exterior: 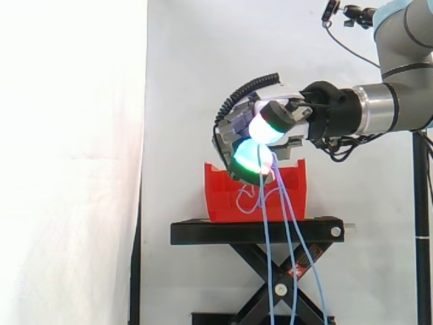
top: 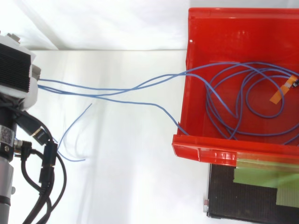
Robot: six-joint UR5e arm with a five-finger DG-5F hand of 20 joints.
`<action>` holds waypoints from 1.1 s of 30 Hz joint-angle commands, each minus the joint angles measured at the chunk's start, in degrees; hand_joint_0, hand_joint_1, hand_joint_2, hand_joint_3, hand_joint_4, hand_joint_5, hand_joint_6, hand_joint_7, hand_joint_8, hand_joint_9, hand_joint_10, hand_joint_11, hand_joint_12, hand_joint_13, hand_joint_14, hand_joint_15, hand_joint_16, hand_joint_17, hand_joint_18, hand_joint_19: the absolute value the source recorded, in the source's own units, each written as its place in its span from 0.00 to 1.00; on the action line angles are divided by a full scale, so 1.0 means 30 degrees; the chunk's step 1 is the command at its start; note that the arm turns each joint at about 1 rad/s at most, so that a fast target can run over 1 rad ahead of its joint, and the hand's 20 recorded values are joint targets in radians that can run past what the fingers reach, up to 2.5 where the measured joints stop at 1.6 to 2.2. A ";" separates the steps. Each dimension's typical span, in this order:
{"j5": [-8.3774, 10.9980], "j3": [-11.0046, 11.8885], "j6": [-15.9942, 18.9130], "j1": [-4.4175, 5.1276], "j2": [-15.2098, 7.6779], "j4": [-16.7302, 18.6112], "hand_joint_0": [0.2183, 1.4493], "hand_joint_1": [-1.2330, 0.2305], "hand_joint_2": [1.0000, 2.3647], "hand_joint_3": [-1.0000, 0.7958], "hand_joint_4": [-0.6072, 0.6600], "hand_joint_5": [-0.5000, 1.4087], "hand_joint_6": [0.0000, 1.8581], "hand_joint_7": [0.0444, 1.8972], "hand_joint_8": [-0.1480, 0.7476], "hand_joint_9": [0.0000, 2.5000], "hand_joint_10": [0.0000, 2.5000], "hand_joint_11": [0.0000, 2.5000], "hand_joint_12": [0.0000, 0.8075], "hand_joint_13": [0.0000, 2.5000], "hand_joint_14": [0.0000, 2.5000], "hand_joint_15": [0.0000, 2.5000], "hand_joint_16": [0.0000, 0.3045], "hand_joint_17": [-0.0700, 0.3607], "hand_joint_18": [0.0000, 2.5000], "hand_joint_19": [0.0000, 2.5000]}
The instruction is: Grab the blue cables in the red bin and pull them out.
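Observation:
Curled fingers of my hand [exterior: 270,132] pinch the blue cables [exterior: 287,223] out beyond the wall of the red bin [exterior: 223,193]. Below the glowing fingertips [exterior: 252,156], several strands hang straight down past the front of the stand, and loops trail back into the bin. In the top view the hand [top: 16,70] is at the far left. From it the blue cables [top: 117,88] stretch right over the wall of the red bin [top: 224,42] and join coils lying on the bin floor. One loose strand end curls below them, outside the bin.
The bin stands on a black scissor stand [exterior: 203,232] before a white curtain. An orange tape tag [top: 280,93] sits on a cable coil at the bin's right side. A dark plate with green tape [top: 252,196] shows below the bin.

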 commanded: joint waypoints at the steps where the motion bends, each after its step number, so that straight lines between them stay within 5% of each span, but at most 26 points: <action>1: 0.0000 -0.0002 0.0006 0.0000 -0.0020 0.0000 0.56 0.19 0.01 0.16 0.61 0.57 0.63 0.20 0.47 0.03 1.00 0.46 0.36 0.20 1.00 0.37 0.10 0.33 0.40 0.90; 33: 0.0029 -0.0002 0.0152 0.0000 -0.0020 -0.0059 0.60 0.18 0.01 0.23 0.57 0.54 0.71 0.19 0.47 0.04 1.00 0.44 0.36 0.21 1.00 0.39 0.11 0.33 0.42 0.90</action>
